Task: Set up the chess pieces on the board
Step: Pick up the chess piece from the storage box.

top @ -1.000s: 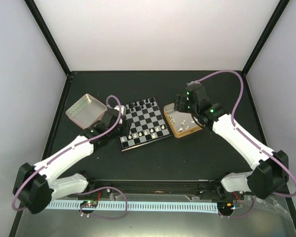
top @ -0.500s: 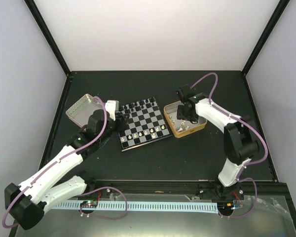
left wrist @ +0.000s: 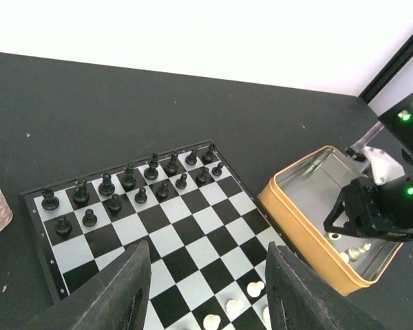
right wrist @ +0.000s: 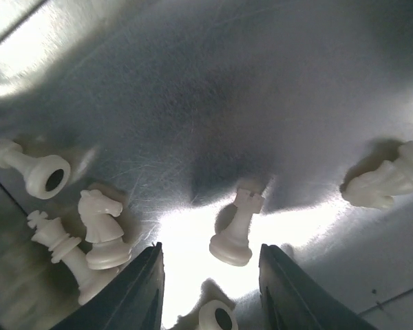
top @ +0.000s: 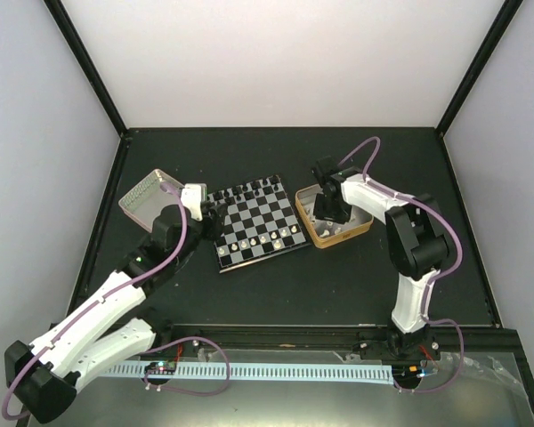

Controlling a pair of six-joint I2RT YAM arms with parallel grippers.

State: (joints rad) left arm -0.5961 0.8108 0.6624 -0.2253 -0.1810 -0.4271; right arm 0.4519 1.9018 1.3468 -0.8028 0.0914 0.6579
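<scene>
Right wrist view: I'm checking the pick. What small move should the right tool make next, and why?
Probably close the right tool on the white rook. It lies on the tin floor right between the spread fingers, and it is not yet gripped.

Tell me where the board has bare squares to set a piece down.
Bare: the middle rows of the board, between the black pieces along its far edge and the white pieces at its near edge. Crowded: the two black rows, and the tin beside it, where the right gripper hangs over loose white pieces.
</scene>
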